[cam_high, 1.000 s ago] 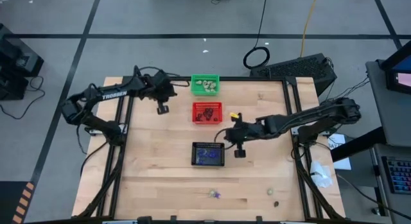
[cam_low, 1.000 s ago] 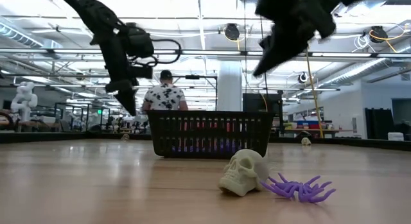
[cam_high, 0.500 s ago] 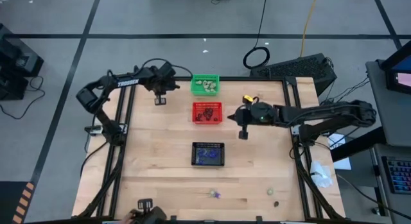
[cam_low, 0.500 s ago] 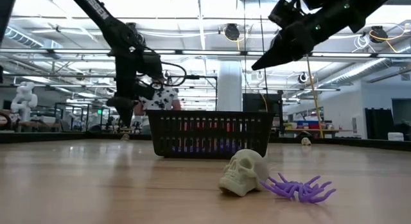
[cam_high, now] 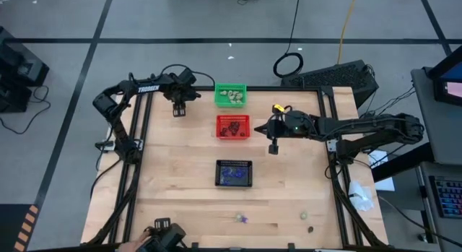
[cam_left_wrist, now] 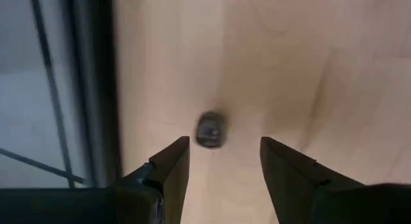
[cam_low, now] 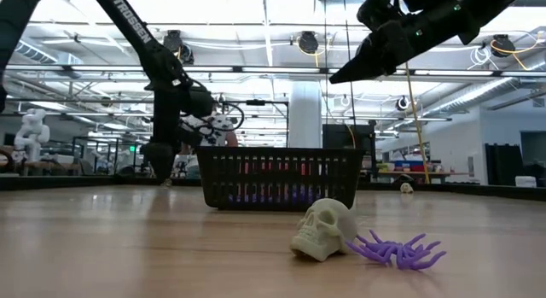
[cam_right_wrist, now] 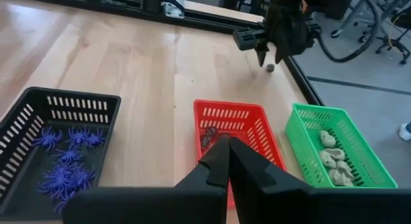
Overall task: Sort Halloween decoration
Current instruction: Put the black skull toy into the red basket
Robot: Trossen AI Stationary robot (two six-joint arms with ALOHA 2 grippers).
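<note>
A small dark trinket (cam_left_wrist: 210,129) is revealed only by the wrist views, below the spread left end effector (cam_left_wrist: 221,161); the right end effector (cam_right_wrist: 228,161) is pressed together above the table just right of the red basket (cam_right_wrist: 266,142).

You can read one word only: "TROSSEN", in white capitals along the dark link of the left arm (cam_high: 148,87). From above it runs along the arm near the desk's far left corner; from desk level it shows again on that arm's upper link, slanting down. No other writing, number or sign is legible to you anywhere.
</note>
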